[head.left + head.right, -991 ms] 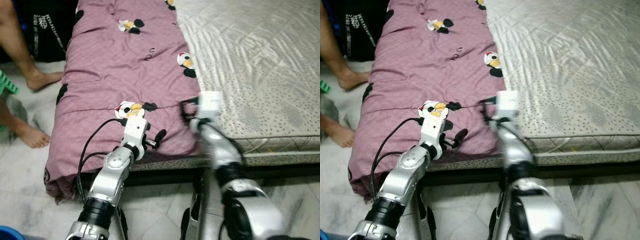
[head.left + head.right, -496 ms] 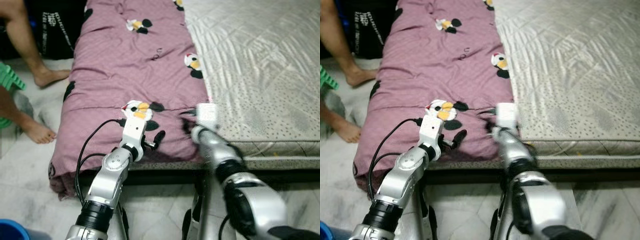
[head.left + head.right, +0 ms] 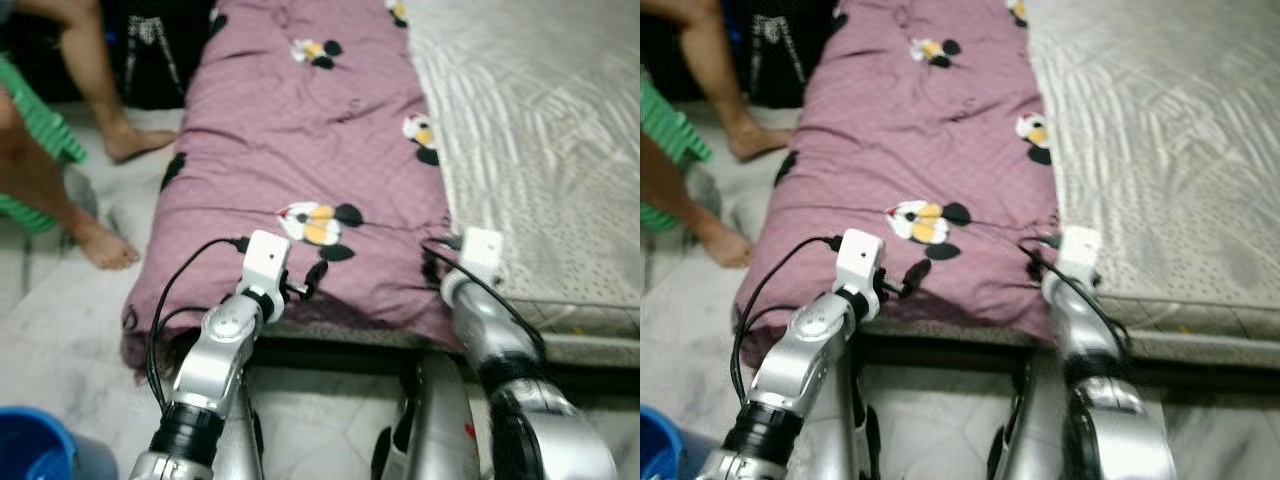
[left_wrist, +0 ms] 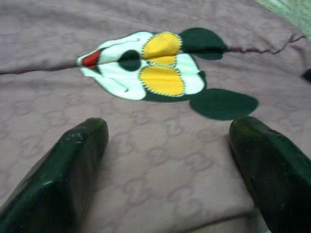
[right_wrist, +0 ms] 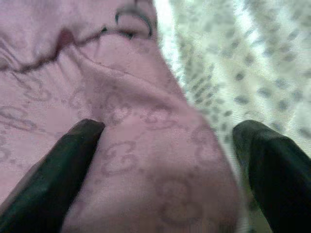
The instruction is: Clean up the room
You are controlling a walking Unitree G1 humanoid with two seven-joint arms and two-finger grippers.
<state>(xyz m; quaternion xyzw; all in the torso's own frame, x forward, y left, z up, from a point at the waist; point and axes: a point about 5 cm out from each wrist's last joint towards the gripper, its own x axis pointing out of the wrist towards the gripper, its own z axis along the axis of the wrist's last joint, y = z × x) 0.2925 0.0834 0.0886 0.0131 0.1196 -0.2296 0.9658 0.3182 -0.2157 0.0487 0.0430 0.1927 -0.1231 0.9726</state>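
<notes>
left gripper [image 4: 167,145] spread wide over quilt [image 3: 300,130], 12 o'clock | right gripper [image 5: 160,145] now straddles quilt edge, unclenched | view shifted; arms nearer | grasp-and-fold likely next

Both silver arms reach forward from the body, elbows low, forearms angled up and inward. Left gripper [image 4: 167,170]: the two black fingers [image 4: 58,174] are spread wide apart, nothing between them, tips pointing forward. Right gripper [image 5: 165,165]: its fingers [image 5: 53,174] are likewise spread wide, with nothing clamped. A black cable loops from the left wrist [image 3: 262,270] back along the forearm. Right wrist [image 3: 478,252] sits lower than the left.
</notes>
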